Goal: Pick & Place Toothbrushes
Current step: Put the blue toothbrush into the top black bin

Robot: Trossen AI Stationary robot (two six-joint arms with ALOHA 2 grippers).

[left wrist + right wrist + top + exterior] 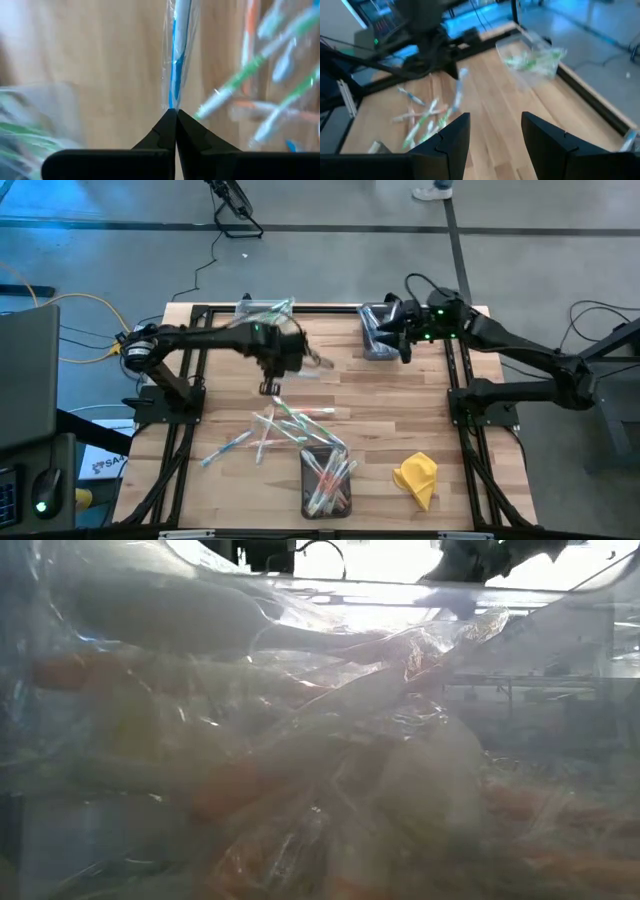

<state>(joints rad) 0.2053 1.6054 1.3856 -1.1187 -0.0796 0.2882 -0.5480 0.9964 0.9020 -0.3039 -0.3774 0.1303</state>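
Observation:
My left gripper [270,385] [174,111] hangs over the table's middle, shut on one wrapped blue-and-white toothbrush [176,60], seen dangling in the right wrist view [459,92]. Below it, loose toothbrushes [290,425] lie in a pile on the wood. More fill a clear bin [325,480] at the near edge. My right gripper [403,340] [492,135] is open and holds nothing, raised at the far right beside a clear bin [378,330]. My left gripper pinches the toothbrush's wrapped end [172,102] between its two fingertips. The fingers come from above, pointing down. The toothbrush hangs below them, lifted clear of the table.
Another clear bin with green toothbrushes [262,310] [532,57] stands at the far left. A yellow cloth [417,477] lies at the near right. A clear bin of toothbrushes [300,770] fills the low view. A black frame [460,380] borders the table.

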